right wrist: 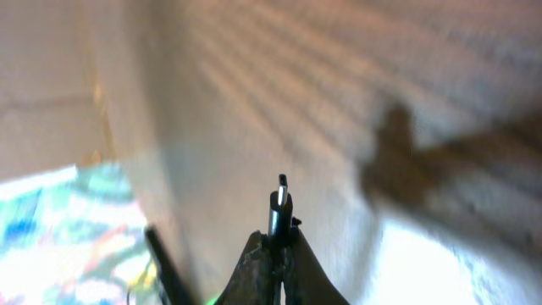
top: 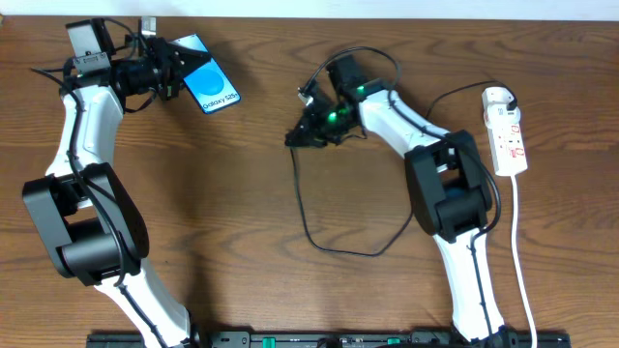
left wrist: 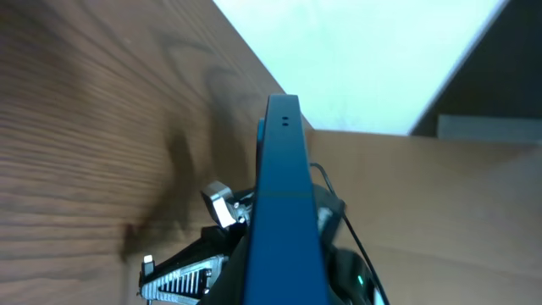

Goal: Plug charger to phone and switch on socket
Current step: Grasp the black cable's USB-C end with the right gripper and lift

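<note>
Overhead, left gripper (top: 174, 68) clamps the blue-screened rectangular phone (top: 211, 85), right gripper (top: 302, 132) pinches the thin black charger (right wrist: 280, 202) at its plug; pushing could pivot the phone, apparently held near one end.

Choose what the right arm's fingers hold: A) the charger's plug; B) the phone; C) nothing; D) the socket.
A: in the right wrist view the charger's plug stands pinched between the right fingers, while the phone is in the left fingers and the socket lies apart, untouched.
</note>
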{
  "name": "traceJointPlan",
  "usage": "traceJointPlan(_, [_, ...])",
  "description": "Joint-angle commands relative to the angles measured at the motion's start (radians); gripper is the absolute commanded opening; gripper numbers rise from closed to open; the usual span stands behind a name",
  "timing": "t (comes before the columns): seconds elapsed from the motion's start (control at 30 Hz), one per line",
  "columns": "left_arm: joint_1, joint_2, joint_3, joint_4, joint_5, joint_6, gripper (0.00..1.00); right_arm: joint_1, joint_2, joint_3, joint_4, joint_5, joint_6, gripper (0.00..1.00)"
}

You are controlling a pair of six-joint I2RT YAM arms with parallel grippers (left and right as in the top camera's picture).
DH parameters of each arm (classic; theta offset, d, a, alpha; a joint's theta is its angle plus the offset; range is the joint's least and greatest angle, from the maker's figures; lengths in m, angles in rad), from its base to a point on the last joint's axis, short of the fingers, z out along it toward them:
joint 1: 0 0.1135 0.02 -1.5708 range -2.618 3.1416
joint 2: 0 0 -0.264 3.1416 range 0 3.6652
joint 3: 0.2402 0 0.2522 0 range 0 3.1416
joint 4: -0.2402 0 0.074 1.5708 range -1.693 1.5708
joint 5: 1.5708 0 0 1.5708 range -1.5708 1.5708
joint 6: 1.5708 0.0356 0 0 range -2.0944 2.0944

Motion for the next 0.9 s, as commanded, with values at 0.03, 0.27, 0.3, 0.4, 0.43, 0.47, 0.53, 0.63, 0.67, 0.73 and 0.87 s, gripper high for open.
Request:
traceJointPlan(0.03, [0.003, -0.022, -0.005, 0.008, 0.177, 0.037, 0.07, -0.015, -0.117, 0.008, -0.110, -0.237, -0.363, 0.01])
traceJointPlan(0.27, [0.000, -0.022, -0.005, 0.010, 0.367, 0.147, 0.07, 0.024, -0.254, 0.008, -0.166, -0.335, -0.423, 0.01])
traceJointPlan(0.3, [0.000, -0.022, -0.005, 0.010, 0.367, 0.149, 0.07, 0.029, -0.257, 0.008, -0.165, -0.343, -0.414, 0.01])
traceJointPlan(0.4, [0.000, -0.022, -0.005, 0.010, 0.366, 0.149, 0.07, 0.056, -0.260, 0.008, -0.166, -0.370, -0.390, 0.01])
traceJointPlan(0.43, [0.000, -0.022, -0.005, 0.010, 0.366, 0.149, 0.07, 0.067, -0.260, 0.008, -0.166, -0.370, -0.383, 0.01])
traceJointPlan(0.47, [0.000, -0.022, -0.005, 0.010, 0.366, 0.149, 0.07, 0.086, -0.260, 0.008, -0.165, -0.370, -0.382, 0.01])
traceJointPlan(0.53, [0.000, -0.022, -0.005, 0.010, 0.366, 0.149, 0.07, 0.114, -0.260, 0.008, -0.145, -0.369, -0.354, 0.01])
traceJointPlan(0.63, [0.000, -0.022, -0.005, 0.010, 0.366, 0.149, 0.07, 0.143, -0.260, 0.008, -0.110, -0.365, -0.299, 0.01])
traceJointPlan(0.67, [0.000, -0.022, -0.005, 0.010, 0.366, 0.149, 0.07, 0.149, -0.260, 0.008, -0.093, -0.365, -0.277, 0.01])
traceJointPlan(0.73, [0.000, -0.022, -0.005, 0.010, 0.366, 0.149, 0.07, 0.153, -0.257, 0.007, -0.060, -0.365, -0.241, 0.01])
traceJointPlan(0.87, [-0.011, -0.022, -0.005, 0.010, 0.366, 0.149, 0.08, 0.154, -0.256, 0.007, 0.060, -0.365, -0.117, 0.01])
